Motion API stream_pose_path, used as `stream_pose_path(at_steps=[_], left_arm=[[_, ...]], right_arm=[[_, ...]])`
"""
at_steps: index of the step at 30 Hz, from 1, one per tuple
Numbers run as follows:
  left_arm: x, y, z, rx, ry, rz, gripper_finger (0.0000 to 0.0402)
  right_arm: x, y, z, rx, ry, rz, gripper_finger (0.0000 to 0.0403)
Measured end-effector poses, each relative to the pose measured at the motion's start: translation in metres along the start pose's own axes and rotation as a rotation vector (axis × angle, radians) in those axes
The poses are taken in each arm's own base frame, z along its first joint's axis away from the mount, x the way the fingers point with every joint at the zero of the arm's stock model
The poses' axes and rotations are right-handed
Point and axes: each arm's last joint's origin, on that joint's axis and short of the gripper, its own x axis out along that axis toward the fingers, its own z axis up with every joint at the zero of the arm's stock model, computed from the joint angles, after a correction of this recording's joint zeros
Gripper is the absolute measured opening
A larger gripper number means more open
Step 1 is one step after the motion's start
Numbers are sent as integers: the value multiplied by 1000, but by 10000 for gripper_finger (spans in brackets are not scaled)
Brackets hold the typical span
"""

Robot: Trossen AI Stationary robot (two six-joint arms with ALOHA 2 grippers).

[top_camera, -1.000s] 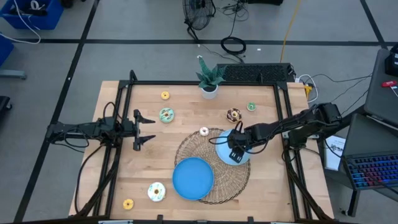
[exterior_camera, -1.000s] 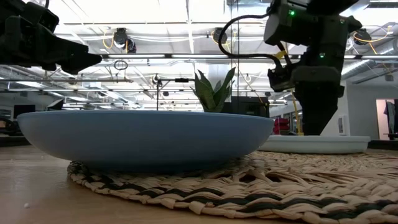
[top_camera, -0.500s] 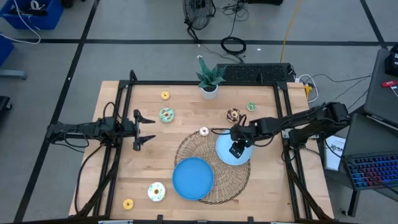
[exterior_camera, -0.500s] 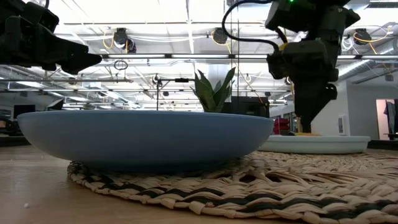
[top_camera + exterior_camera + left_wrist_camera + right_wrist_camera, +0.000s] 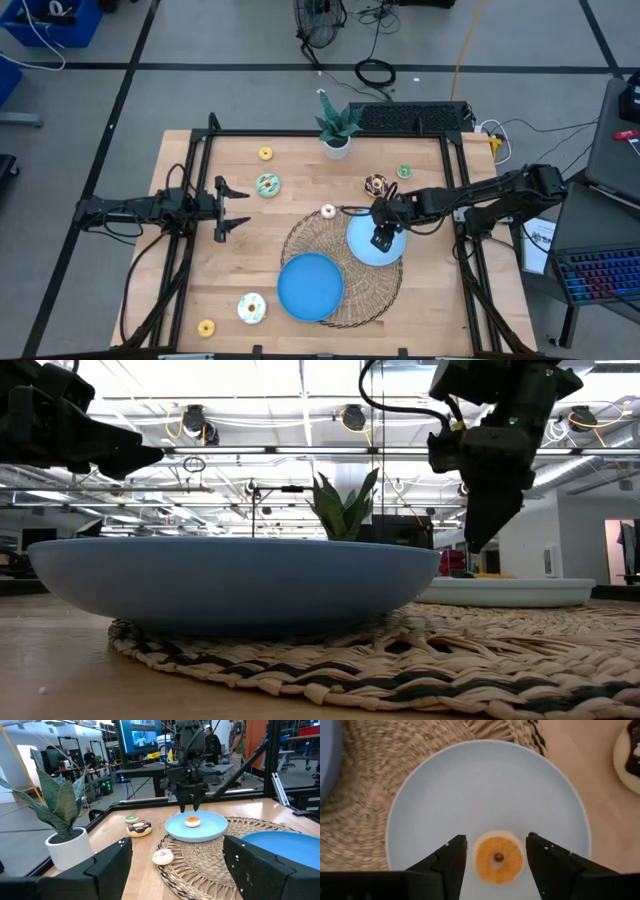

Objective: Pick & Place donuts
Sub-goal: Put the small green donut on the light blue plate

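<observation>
The left pincer (image 5: 232,209) hovers at the desk's (image 5: 300,150) left edge, fingers apart and holding nothing. Over the pale blue plate (image 5: 485,785) on the woven mat (image 5: 300,240), the right pincer (image 5: 495,854) hangs with fingers spread on either side of 1 orange-iced donut (image 5: 498,858), a small cream ring with a tiny hole, lying flat on the plate.
</observation>
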Motion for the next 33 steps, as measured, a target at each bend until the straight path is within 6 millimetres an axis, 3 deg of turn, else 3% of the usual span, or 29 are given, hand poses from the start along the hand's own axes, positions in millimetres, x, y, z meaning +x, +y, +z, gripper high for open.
stream_pose_path(at_steps=[7, 21, 33], left_arm=[[0, 0, 0, 0, 1, 0, 306], [0, 0, 0, 0, 1, 0, 306], [0, 0, 0, 0, 0, 0, 306]], right_arm=[[0, -2, 4, -79, -94, -108, 187], [-7, -1, 26, -204, -441, -399, 187], [-18, -1, 44, -155, -688, -637, 187]])
